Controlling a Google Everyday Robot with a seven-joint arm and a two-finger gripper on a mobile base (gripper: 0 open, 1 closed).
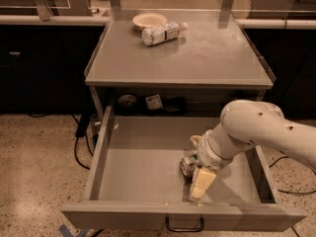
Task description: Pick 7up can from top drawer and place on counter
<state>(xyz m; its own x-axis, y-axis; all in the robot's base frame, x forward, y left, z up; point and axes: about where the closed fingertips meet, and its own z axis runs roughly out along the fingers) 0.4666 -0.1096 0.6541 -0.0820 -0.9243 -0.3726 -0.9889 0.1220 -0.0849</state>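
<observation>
The 7up can (187,166) lies on its side on the floor of the open top drawer (102,149), right of the middle, with one shiny round end facing me. My gripper (197,163) reaches down into the drawer from the right and is open, with one pale finger (201,182) in front of the can and the other behind it, so the can sits between them. The can rests on the drawer floor. The counter (207,63) is the grey metal top directly above the drawer.
A clear plastic bottle (163,33) lies on the counter's far side next to a pale bowl (149,19). My white arm (261,132) covers the drawer's right part. The drawer handle (184,227) is at the front. Cables lie on the floor to the left.
</observation>
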